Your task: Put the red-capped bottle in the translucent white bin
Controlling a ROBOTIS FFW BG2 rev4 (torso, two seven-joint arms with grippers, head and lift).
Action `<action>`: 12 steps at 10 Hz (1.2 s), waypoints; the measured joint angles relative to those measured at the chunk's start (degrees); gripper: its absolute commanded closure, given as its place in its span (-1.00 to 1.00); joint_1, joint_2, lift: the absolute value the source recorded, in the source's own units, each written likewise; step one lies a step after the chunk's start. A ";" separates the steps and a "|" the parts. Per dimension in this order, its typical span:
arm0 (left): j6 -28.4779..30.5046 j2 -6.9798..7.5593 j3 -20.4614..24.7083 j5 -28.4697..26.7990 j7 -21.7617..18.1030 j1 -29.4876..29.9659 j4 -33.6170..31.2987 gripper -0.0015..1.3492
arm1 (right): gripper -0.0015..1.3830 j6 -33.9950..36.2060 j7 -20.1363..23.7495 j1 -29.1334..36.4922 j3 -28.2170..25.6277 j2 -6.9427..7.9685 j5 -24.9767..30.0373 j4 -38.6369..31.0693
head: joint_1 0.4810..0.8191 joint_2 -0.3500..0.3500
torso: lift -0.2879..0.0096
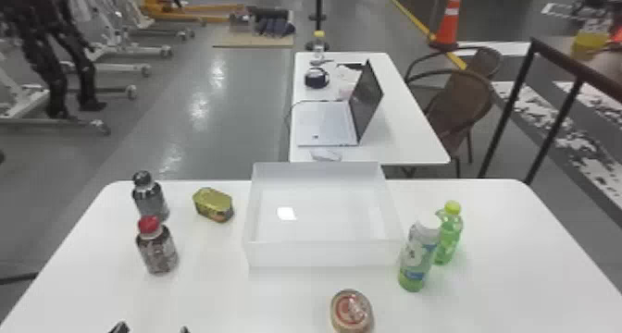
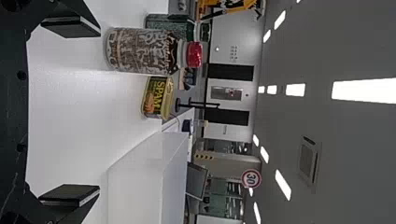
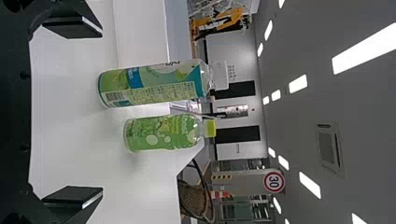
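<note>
Black and spread wide, my left tool grasps and touches nothing. Ahead of it, slightly left of its centre line, the red-capped bottle stands upright on the white counter, long axis vertical; this is the nearer tool. Right of the bottle, well apart, sits the translucent white bin. My right tool is parted and empty, before a tall green bottle.

White table: red-capped bottle, dark bottle, yellow tin, white bin, tall bottle, green bottle, round container.
</note>
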 measured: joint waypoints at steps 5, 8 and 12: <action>4.45 0.11 -0.04 -1.84 0.04 -4.19 1.81 -0.82 | -0.85 0.00 0.00 -0.02 0.00 0.00 -0.08 0.07 | -0.60 0.00 | 0.26; 7.59 -1.10 1.67 -6.62 5.03 -9.53 3.57 -0.82 | -0.85 -0.06 0.02 -0.70 0.33 0.00 -0.18 0.50 | -0.60 0.00 | 0.26; 8.08 -0.82 -0.17 -7.48 13.31 -16.39 9.98 -0.82 | -0.85 -0.25 0.09 -1.66 0.86 0.00 -0.24 1.13 | -0.60 0.00 | 0.26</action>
